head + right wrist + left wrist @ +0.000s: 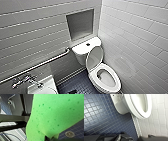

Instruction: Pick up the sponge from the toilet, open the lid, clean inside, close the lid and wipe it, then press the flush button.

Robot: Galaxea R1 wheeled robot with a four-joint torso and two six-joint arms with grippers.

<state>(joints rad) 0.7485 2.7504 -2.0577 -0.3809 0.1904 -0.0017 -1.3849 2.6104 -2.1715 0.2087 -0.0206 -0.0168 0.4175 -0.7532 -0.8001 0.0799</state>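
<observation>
The white toilet (82, 50) stands in the corner, with the flush button (88, 44) dark and round on the tank top. Its lid (94, 58) is raised and leans back against the tank, and the ring seat (116, 80) lies down over the open bowl. In the right wrist view the bright green sponge (53, 115) shows very large, with my right gripper (50, 138) shut on its lower edge. The left wrist view shows the underside of the toilet bowl (121, 107) and its rim (135, 111) over the floor. My left gripper (125, 137) stands open, holding nothing.
A white tiled wall (140, 45) runs close along the toilet's right side. On the left wall are a chrome grab bar (42, 63) and a recessed niche (80, 23). A sink (46, 86) with a tap (25, 80) sits lower left. Dark blue floor tiles (75, 83) hold a round drain (69, 134).
</observation>
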